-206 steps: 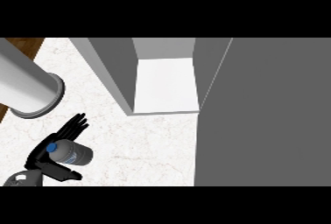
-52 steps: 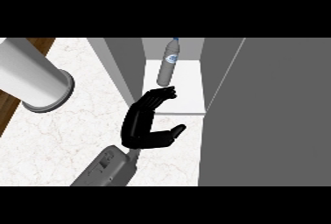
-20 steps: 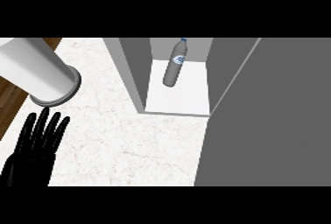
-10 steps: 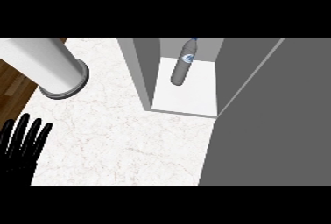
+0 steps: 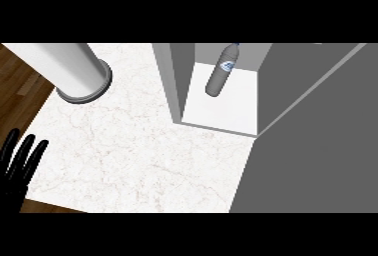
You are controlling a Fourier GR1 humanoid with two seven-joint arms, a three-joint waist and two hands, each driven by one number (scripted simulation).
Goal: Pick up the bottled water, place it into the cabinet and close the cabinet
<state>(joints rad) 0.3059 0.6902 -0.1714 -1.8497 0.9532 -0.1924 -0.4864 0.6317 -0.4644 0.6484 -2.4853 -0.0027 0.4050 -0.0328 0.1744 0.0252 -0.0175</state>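
Observation:
The grey water bottle [image 5: 219, 75] with a blue-and-white label rests tilted on the white shelf inside the open cabinet [image 5: 221, 107], near its back. The cabinet's grey door [image 5: 317, 140] hangs open, filling the right side of the head view. My left hand [image 5: 18, 167] shows at the lower left edge, fingers straight and pointing up, holding nothing, far from the bottle. My right hand does not appear.
A large white cylinder with a dark base ring [image 5: 77, 70] stands at the upper left of the marble counter [image 5: 140, 155]. Wooden floor [image 5: 18, 95] shows past the counter's left edge.
The left hand has let go of the bottle and drawn back to the lower left edge. The view has shifted, so the cabinet and cylinder sit further right.

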